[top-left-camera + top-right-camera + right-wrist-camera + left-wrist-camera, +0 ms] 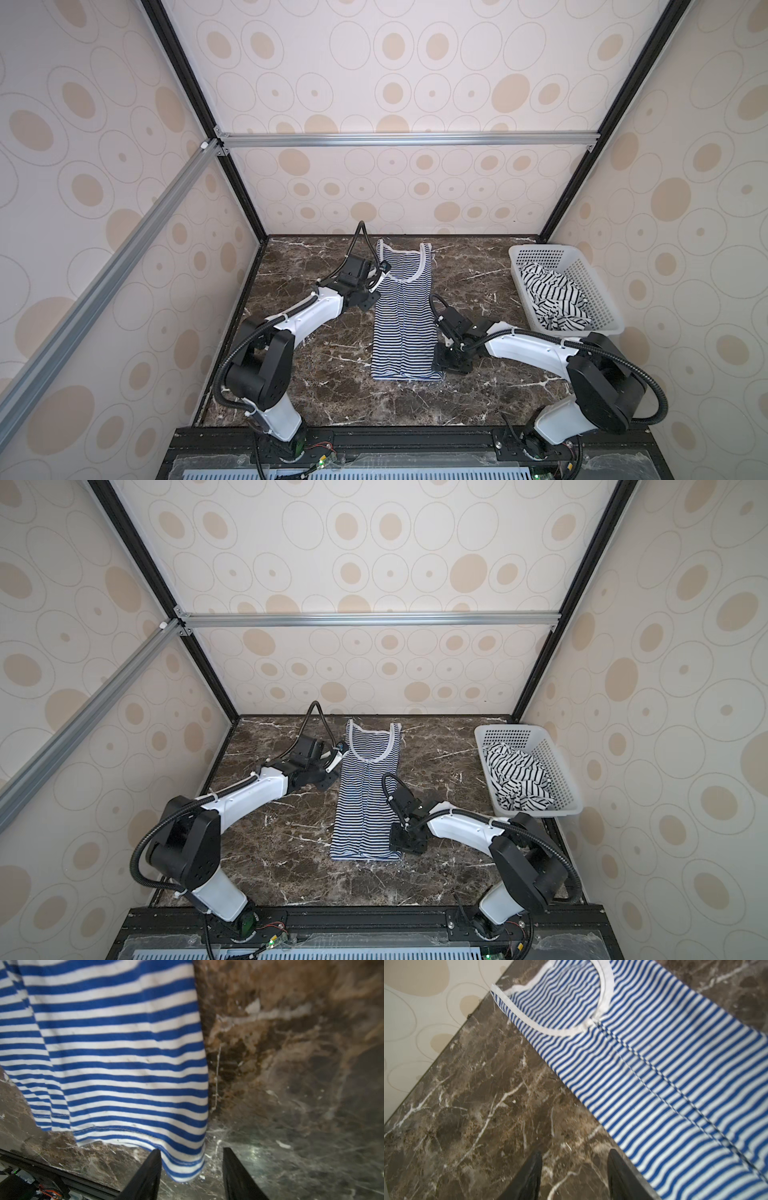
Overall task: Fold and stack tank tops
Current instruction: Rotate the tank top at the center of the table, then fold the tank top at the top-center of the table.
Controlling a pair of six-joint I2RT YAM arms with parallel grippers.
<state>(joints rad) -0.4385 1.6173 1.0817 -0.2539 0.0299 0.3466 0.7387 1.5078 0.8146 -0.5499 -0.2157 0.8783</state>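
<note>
Progress is judged at maybe a quarter, tbh. Fine-striped tank top (403,324) is laid flat mid-table (332,399), with both long sides tucked in to meet down the middle, so a long narrow strip is formed. The crosswise folds are not yet done. Wide-striped tank top (548,297) is seen crumpled in the white perforated plastic basket (598,291) at the right, so nothing is stacked. Soft knit, white binding and a stitched hem are shown against glossy brown marble veined in white. Left gripper (575,1153) is spread over bare table just beside the top's edge. Right gripper (191,1150) is spread too, with the hem corner between its jaws but not pinched.
</note>
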